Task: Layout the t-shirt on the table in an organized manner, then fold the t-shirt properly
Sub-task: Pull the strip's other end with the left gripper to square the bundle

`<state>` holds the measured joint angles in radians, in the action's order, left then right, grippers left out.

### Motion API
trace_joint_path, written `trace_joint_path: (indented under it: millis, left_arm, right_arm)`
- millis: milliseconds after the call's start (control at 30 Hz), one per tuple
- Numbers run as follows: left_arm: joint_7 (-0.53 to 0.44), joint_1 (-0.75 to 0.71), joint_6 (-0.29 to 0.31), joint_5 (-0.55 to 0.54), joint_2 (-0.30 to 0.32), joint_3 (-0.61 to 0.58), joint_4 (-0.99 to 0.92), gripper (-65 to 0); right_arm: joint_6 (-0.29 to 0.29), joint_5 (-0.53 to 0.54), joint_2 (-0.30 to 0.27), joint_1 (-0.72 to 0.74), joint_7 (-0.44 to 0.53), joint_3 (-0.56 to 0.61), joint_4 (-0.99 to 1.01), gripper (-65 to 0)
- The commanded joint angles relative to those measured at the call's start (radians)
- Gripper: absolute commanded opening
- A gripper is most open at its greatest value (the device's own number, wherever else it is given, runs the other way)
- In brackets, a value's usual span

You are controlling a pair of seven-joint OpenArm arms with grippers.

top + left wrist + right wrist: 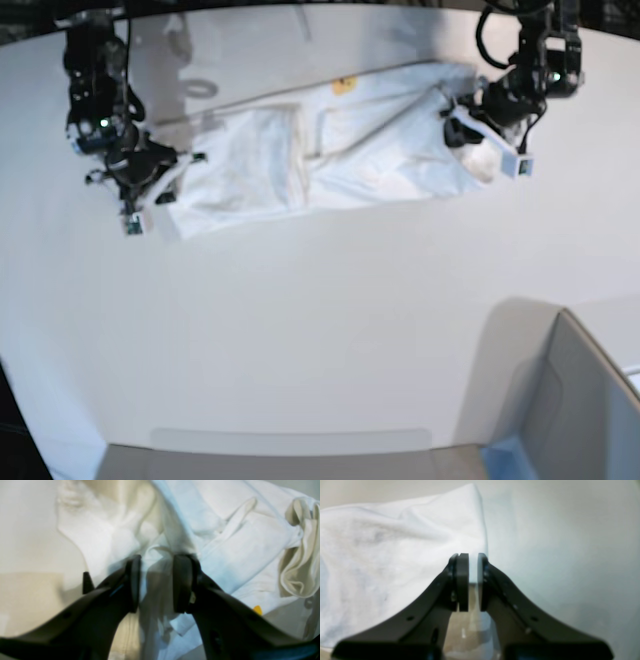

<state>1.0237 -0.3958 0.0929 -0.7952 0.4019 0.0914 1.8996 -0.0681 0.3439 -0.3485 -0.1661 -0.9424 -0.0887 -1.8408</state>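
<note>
Counter [320,350]: broad, smooth white top with a curved far edge, filling nearly all of the base view; it carries everything below.

Bin [585,410]: grey box with a blue corner, lower right of the base view, well apart from the cloth and likely irrelevant to the task.

T-shirt [330,150]: white short-sleeved cotton garment lying across the upper middle of the base view, stretched lengthwise between the two arms. It remains rumpled, with a doubled-over panel toward the left and bunched folds toward the right; a small yellow patch of print shows at its far edge. Judged to be mid-layout, pulled from both ends to flatten it before folding.

Left tool [156,583]: dark two-fingered gripper, upper right of the base view. Its fingers stand somewhat apart with a fold of white cloth running between them; whether they pinch that cloth cannot be told from the blurred wrist view.

Right tool [473,582]: matching dark gripper, upper left of the base view. Its fingers are nearly together, clamped on the shirt's edge, with white fabric spreading to the upper left of the wrist view.
</note>
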Motion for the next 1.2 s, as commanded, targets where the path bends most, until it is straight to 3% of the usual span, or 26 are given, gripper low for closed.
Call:
trace_joint_path:
  millis: [0, 367, 667, 1167]
  left_arm:
    - [-0.007, -0.001, 0.001, -0.007, 0.012, 0.006, 0.013, -42.7]
    - [-0.006, -0.005, 0.000, -0.005, 0.013, 0.124, 0.011, -42.7]
    - [-0.006, -0.005, 0.000, 0.093, 0.007, 0.038, -0.008, -42.7]
    - [-0.016, -0.004, 0.003, 0.101, 0.005, 0.021, -0.125, -42.7]
  right_arm:
    - [0.001, 0.007, -0.011, 0.013, 0.018, -0.006, -0.015, -58.6]
    - [0.001, 0.007, -0.013, 0.013, 0.018, -0.004, -0.015, -58.6]
    - [0.001, 0.007, -0.013, 0.012, 0.016, -0.004, -0.015, -58.6]
    - [0.001, 0.007, -0.019, 0.007, 0.016, -0.006, -0.015, -58.6]
